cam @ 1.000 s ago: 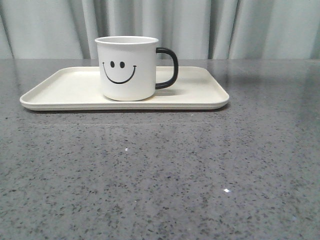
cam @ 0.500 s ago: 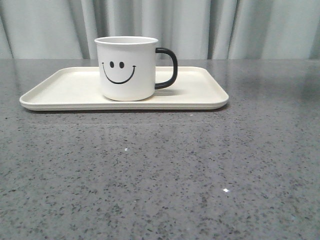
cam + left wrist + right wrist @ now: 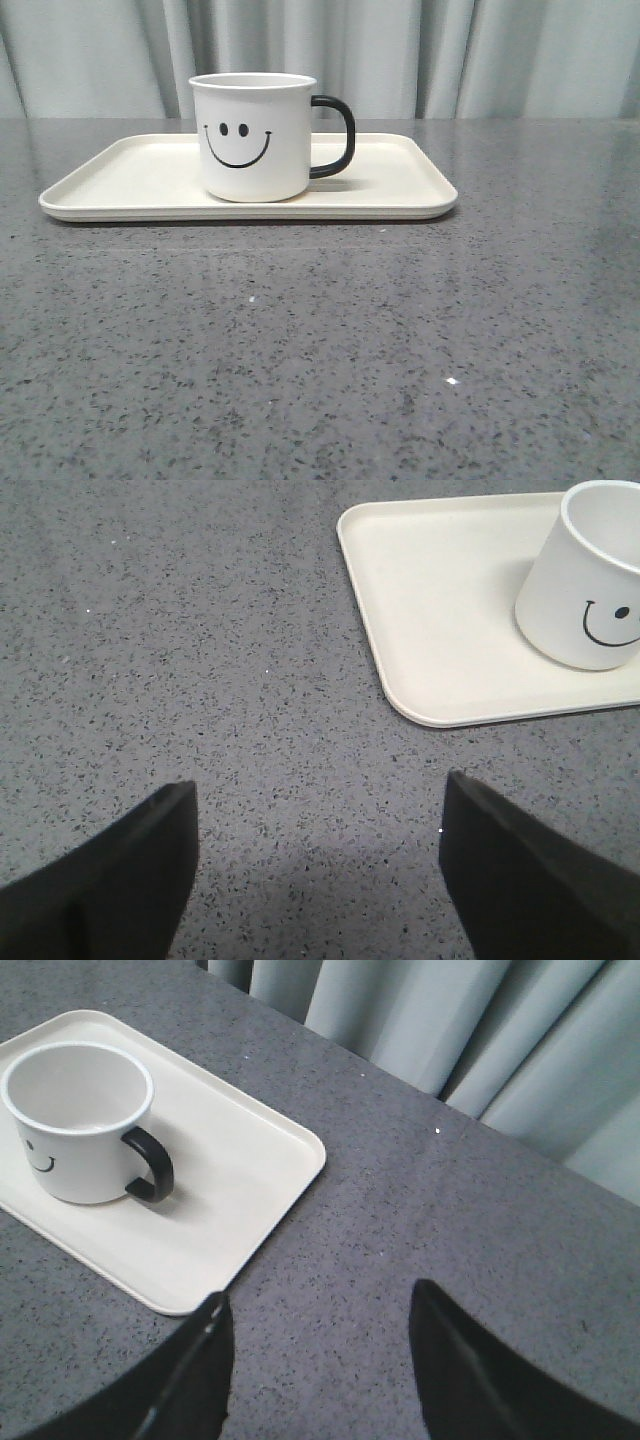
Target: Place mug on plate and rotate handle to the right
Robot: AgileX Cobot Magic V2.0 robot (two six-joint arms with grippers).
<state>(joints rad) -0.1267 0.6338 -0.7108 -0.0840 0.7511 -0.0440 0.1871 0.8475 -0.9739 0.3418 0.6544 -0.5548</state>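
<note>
The white mug (image 3: 253, 137) with a black smiley face stands upright on the cream plate (image 3: 130, 180), slightly left of the plate's middle. Its black handle (image 3: 338, 135) points to the right. The mug also shows in the left wrist view (image 3: 586, 580) and the right wrist view (image 3: 78, 1120), on the plate (image 3: 430, 610) (image 3: 240, 1175). My left gripper (image 3: 318, 810) is open and empty over bare table, off the plate's left end. My right gripper (image 3: 320, 1310) is open and empty over bare table, off the plate's right end. Neither gripper shows in the front view.
The table (image 3: 320, 340) is grey speckled stone. A pale curtain (image 3: 400, 50) hangs along its far edge, close behind the plate.
</note>
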